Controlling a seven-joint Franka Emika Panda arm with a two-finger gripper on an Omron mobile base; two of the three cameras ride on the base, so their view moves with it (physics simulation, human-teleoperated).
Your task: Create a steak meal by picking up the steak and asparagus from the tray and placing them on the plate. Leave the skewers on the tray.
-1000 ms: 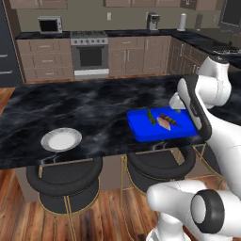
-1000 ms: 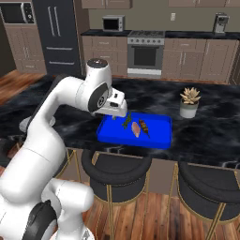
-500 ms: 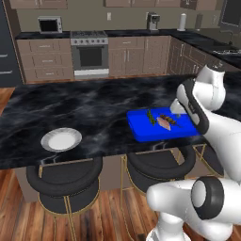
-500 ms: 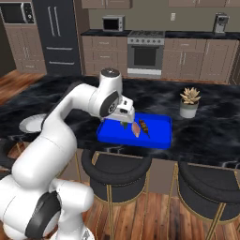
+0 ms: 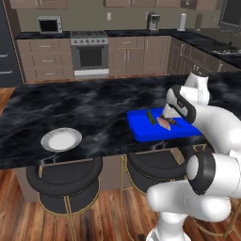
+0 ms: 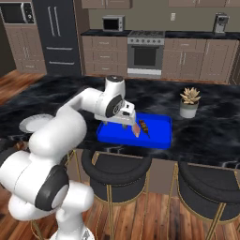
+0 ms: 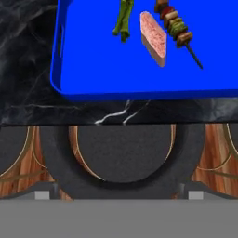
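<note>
A bright blue rectangular tray (image 6: 159, 136) is seen on a black marbled stone counter (image 6: 211, 131), with a pinkish-red steak slab (image 6: 135, 131) and a brown-chunked skewer (image 6: 143, 126) lying side by side on it. A small potted succulent (image 6: 190, 102) is set nearby.

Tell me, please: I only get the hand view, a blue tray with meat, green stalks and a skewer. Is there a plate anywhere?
Observer: Yes. A round white plate sits on the same dark counter, well apart from the tray, with nothing on it.
Operator: Anything else on that counter?
Observer: A small potted plant stands off the tray's opposite end from the plate.
Operator: And what is behind it all?
Observer: An oven set among brown cabinets along the back wall.
</note>
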